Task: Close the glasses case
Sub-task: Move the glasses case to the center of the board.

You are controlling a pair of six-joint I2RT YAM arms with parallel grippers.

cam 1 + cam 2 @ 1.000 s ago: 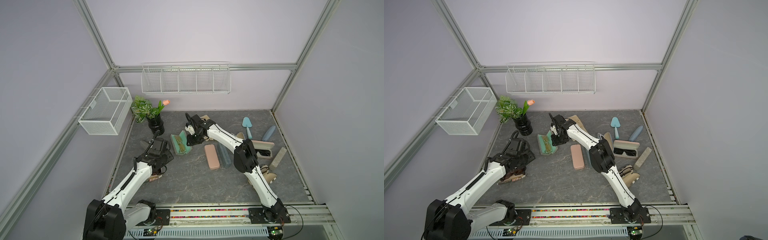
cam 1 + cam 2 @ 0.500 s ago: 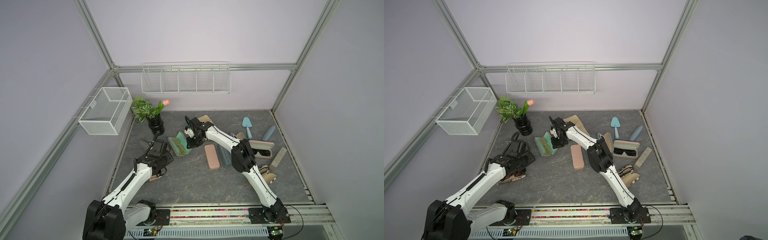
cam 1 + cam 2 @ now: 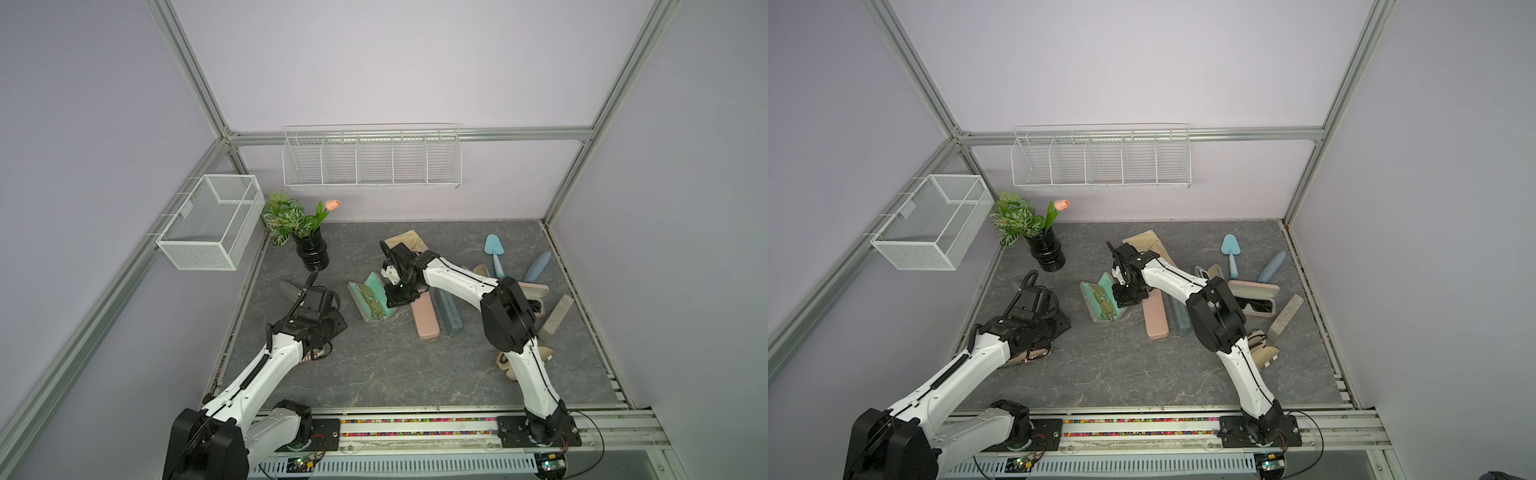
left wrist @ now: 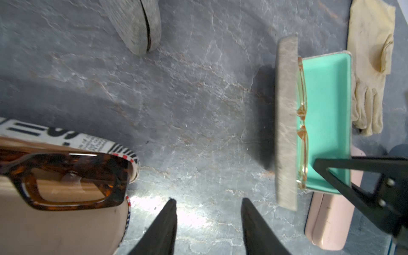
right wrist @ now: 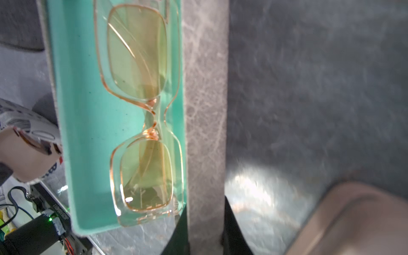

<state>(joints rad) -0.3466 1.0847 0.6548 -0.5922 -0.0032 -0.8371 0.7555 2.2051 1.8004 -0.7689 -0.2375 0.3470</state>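
Grey marbled tabletop (image 3: 374, 374) is carrying your open glasses case (image 3: 371, 309) mid-table in a top view, with the right gripper (image 3: 392, 300) reaching it. Left wrist view: the left gripper (image 4: 207, 201) is hanging with fingers apart, empty. Right wrist view: jaws are clamping the case's grey edge (image 5: 205, 110); yellow-tinted glasses (image 5: 141, 110) are lying inside, and you are not yet folding it shut.

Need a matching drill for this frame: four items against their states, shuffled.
Items:
1 glasses
2 right gripper
3 left gripper
4 pink case

States:
a open, holding nothing
b closed, lying flat
c clamped on the teal case's edge
d lying inside the teal case

Pairs: 1-d, 2-c, 3-a, 4-b
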